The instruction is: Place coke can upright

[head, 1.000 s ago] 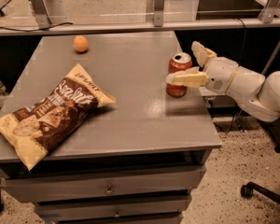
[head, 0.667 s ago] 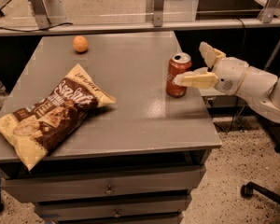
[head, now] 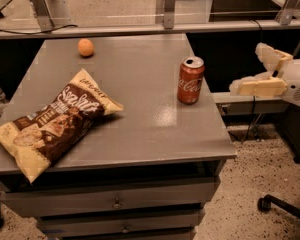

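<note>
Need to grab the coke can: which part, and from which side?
Take the coke can at mid-body, with the claw level and closing across its round wall. Come in from the table edge beside it. The can stands upright close to that edge, and the open claw hangs just off the table there.

pincer (head: pixel 246 69) spread, right of table (head: pixel 140 129); clear gap to coke can (head: pixel 190 80).
</note>
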